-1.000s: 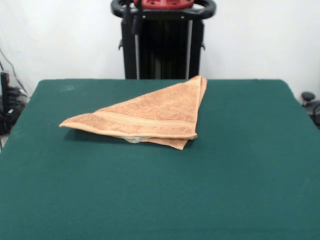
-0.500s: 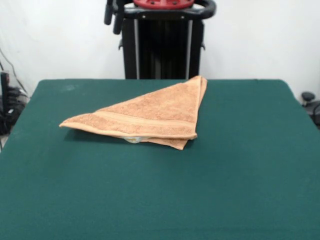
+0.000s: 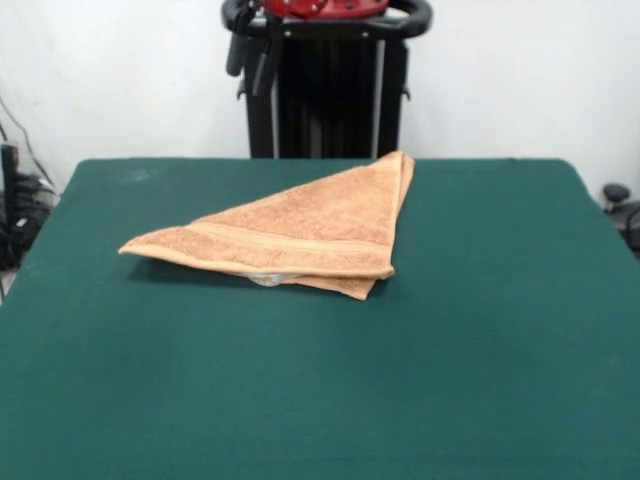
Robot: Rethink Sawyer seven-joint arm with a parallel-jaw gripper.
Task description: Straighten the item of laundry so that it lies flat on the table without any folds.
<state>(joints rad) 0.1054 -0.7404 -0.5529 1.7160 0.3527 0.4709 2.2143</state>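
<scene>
Gripper [image 3: 252, 58] raised at pedestal [image 3: 325, 90], two fingers slightly parted, holding nothing; below it, well apart, towel [image 3: 290, 232] lies folded on table [image 3: 320, 380]

No readable text, small pale label [image 3: 266, 279] under folded towel [image 3: 290, 235], too small to read

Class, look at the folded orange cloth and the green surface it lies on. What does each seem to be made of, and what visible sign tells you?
The towel looks like tan-orange terry cloth: a nubby, matte pile with a smoother woven band near its front edge. It is soft enough to lie folded in a triangle. The table top appears covered in dark green felt or similar cloth: flat, even, no shine. What lies beneath cannot be seen.
</scene>
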